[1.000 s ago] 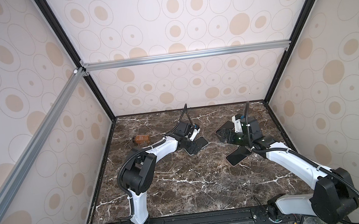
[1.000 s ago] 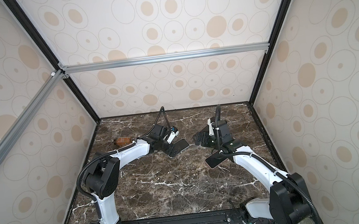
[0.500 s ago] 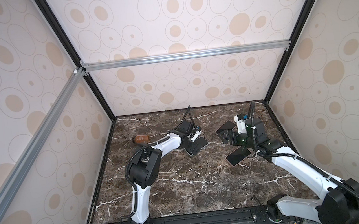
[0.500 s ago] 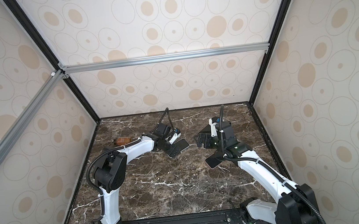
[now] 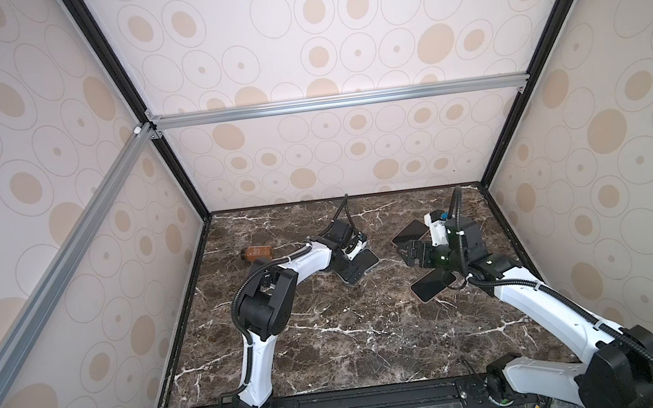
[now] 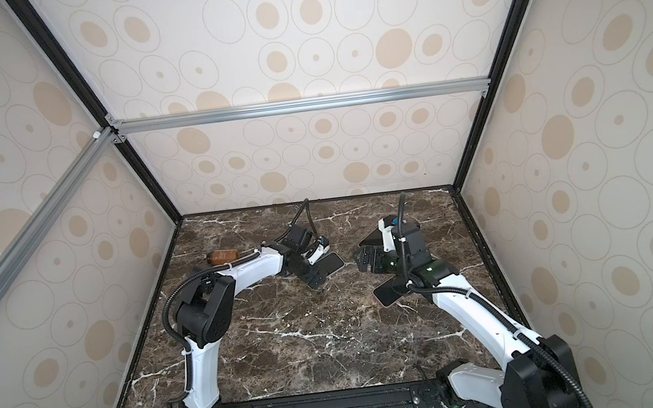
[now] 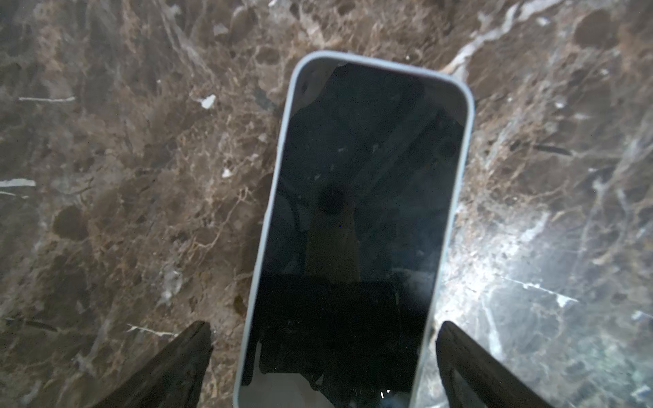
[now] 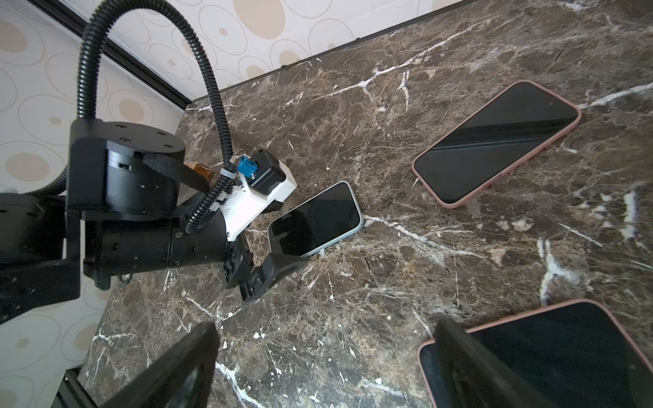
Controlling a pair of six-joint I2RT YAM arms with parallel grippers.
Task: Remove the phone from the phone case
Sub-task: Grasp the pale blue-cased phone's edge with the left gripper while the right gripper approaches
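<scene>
Left wrist view: the fingers (image 7: pixel 183 364) of the left gripper (image 7: pixel 323 328) are standing wide apart, straddling one end of the phone (image 7: pixel 364 212) and gripping nothing. One finger is sitting clear of the edge of the case (image 7: pixel 299 76). The other is just beside it, and I cannot tell whether it is touching.

The phone is lying flat, screen up, on the marble table (image 5: pixel 331 338), about midway across and toward the far side in both top views. The pale blue case is wrapping all the rim I can see, so I am judging the task as barely begun. The phone is still fully seated; gripping it, prying a corner loose and lifting it free are all left to do.

Its long axis is running diagonally from near-left, where the fingers are, to far-right, with that free end pointing toward the right gripper (image 5: pixel 411 255). That gripper is hanging open too, holding nothing, above the table between the far pink-cased phone (image 5: pixel 409 231) and the near pink-cased phone (image 5: pixel 432 285). A brown bottle (image 5: pixel 254 253) is lying at the far left, well apart.
</scene>
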